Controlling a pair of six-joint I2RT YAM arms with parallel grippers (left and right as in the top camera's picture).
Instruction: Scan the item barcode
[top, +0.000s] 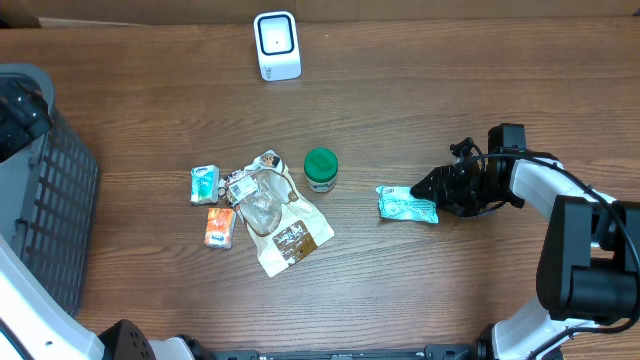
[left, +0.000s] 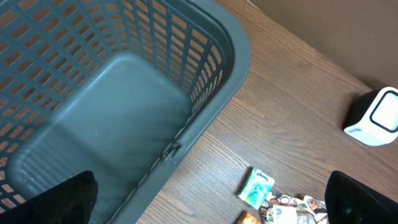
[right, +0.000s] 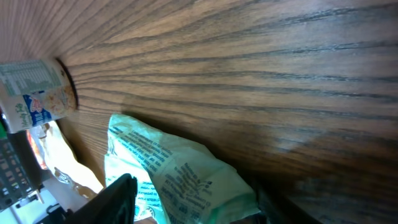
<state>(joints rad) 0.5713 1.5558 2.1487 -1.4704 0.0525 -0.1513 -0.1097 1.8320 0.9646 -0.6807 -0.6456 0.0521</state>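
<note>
Straddling a mint-green packet (top: 405, 204), the right pincer (top: 428, 190) sits low over the wooden table (top: 450, 90). In its wrist view one dark finger (right: 118, 194) stands on each side of the crinkled, printed wrapper. The jaws are partly spread around it. Whether they actually press it I cannot tell. The packet lies flat on the wood, its far end poking out beyond the fingertips.

Just past that end, a short way ahead of the pincer, stands a small jar (top: 320, 169) with a green lid. The lid is on, so what it holds is hidden; its white label is printed with fine text. Further out lies a crumpled clear bag (top: 272, 212) with printed panels, its contents too tangled to name. Touching the bag's far side are a pale blue-green tissue pack (top: 204, 184) and, beside that, an orange packet (top: 219, 227).

Well off to one side of the pincer, at the table's back edge, a white barcode scanner (top: 277, 45) stands upright, far from the packet.

Farthest away, at the opposite end of the table, is a grey slatted plastic basket (left: 217, 74). Only its own smooth floor shows inside. The left pincer (left: 211, 193) hangs above the basket's rim, fingers spread wide and holding nothing.
</note>
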